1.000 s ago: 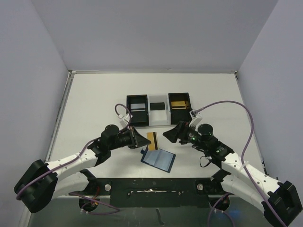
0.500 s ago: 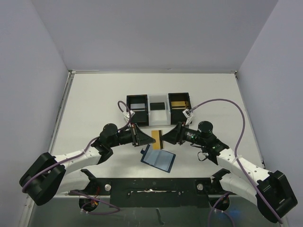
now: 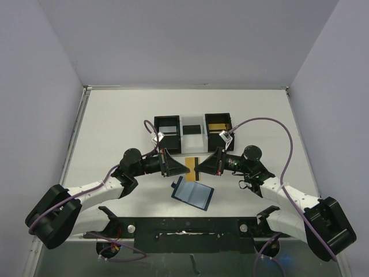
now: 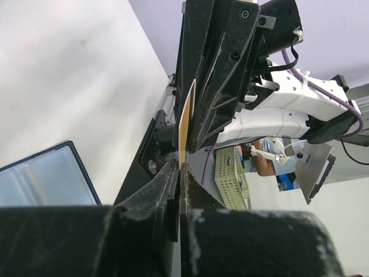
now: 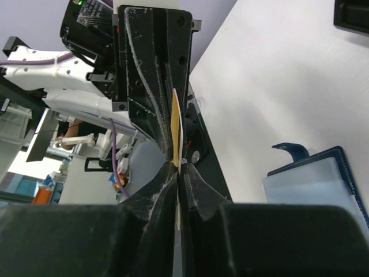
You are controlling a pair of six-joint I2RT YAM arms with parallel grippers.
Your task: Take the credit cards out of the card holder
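A gold credit card point(image 3: 192, 164) with a dark stripe hangs in the air between the two arms, above the table. My left gripper point(image 3: 185, 167) is shut on its left end, and my right gripper point(image 3: 199, 167) is shut on its right end. In the left wrist view the card point(image 4: 185, 124) stands edge-on out of my shut left gripper point(image 4: 180, 167). The right wrist view shows the card point(image 5: 176, 130) pinched in my right gripper point(image 5: 179, 167). The card holder point(image 3: 193, 194), navy with a pale blue inside, lies open on the table just below them point(image 4: 40, 184) point(image 5: 317, 184).
Two black boxes joined by a clear section point(image 3: 192, 134) stand behind the grippers. The left box holds a pale card point(image 3: 167, 128) and the right one a gold card point(image 3: 218, 126). A black base plate point(image 3: 184, 225) runs along the near edge.
My right gripper has moved left to the card and shut on its free end. My left gripper has carried the card up and a little right, off the holder.
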